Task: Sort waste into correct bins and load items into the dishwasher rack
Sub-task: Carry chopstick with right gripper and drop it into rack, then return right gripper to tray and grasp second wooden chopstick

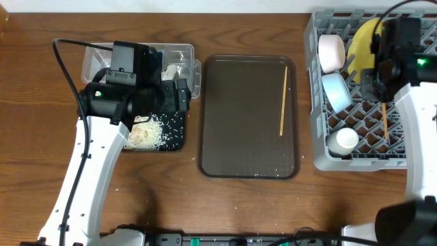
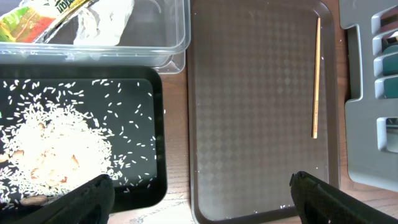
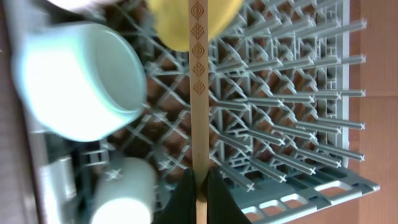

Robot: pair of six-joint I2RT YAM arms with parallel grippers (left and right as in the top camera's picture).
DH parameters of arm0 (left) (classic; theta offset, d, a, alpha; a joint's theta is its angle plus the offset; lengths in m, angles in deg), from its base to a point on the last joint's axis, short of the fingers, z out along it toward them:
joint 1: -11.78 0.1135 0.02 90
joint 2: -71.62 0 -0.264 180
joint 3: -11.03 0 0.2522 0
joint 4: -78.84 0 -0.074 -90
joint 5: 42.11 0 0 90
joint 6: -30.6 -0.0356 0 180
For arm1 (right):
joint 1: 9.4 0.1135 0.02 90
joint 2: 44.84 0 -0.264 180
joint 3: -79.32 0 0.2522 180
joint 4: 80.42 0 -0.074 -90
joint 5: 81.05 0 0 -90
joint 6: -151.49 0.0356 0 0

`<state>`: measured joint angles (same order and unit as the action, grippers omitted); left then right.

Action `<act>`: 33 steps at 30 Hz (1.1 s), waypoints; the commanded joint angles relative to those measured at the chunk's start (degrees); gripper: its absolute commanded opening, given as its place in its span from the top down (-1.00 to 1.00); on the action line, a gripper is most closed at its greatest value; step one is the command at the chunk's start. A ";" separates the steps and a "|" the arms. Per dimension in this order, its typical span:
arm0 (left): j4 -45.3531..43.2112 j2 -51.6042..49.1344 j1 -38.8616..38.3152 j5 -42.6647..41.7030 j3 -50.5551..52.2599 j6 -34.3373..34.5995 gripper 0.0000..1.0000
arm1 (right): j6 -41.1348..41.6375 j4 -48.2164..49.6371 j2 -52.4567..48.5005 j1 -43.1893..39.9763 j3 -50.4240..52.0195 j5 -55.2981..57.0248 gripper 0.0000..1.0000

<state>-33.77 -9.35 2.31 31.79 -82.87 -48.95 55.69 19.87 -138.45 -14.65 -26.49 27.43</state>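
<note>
My right gripper (image 3: 200, 186) is shut on a wooden chopstick (image 3: 199, 93) and holds it over the grey dishwasher rack (image 1: 321, 147); that chopstick also shows in the overhead view (image 1: 384, 119). In the rack are the yellow plate (image 1: 363, 42), white bowl (image 1: 332, 51), light blue bowl (image 1: 336, 91) and pale cup (image 1: 343, 140). The other chopstick (image 1: 283, 100) lies on the brown tray (image 1: 239, 137). My left gripper (image 2: 199, 196) is open and empty, between the black tray (image 2: 158, 124) of rice scraps (image 2: 56, 146) and the brown tray. The clear tub (image 2: 168, 37) holds the wrapper (image 2: 37, 15) and crumpled paper (image 2: 106, 18).
The brown serving tray (image 2: 261, 93) fills the table's middle, with a few rice grains at its near edge. The rack's grey wall (image 2: 367, 106) stands right of it. Bare wood table (image 1: 239, 212) lies in front.
</note>
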 commanded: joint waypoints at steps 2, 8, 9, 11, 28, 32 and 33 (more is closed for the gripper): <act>0.11 -0.26 0.15 0.76 -0.31 -0.52 -0.85 | -3.10 1.77 -2.91 -3.43 2.82 0.68 0.98; 0.11 -0.26 0.15 0.76 -0.31 -0.52 -0.86 | -3.30 2.67 -6.91 -4.17 7.10 -0.76 0.98; 0.11 -0.26 0.15 0.76 -0.31 -0.52 -0.86 | -3.30 2.97 -7.39 -4.15 7.74 -0.79 0.98; 0.11 -0.26 0.15 0.76 -0.31 -0.52 -0.86 | -3.28 3.54 -8.11 -4.15 8.68 -0.79 0.97; 0.11 -0.26 0.15 0.76 -0.31 -0.52 -0.86 | -1.95 2.29 -8.17 -3.43 0.74 -21.53 0.16; 0.11 -0.26 0.15 0.76 -0.31 -0.52 -0.86 | -1.95 1.60 -8.07 -2.45 -4.61 -36.20 0.04; 0.11 -0.26 0.15 0.76 -0.31 -0.52 -0.86 | -1.92 1.57 -8.02 -2.25 -5.14 -38.03 0.01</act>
<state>-33.77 -9.35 2.31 31.79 -82.87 -48.95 53.68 21.72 -146.84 -18.13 -28.61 3.15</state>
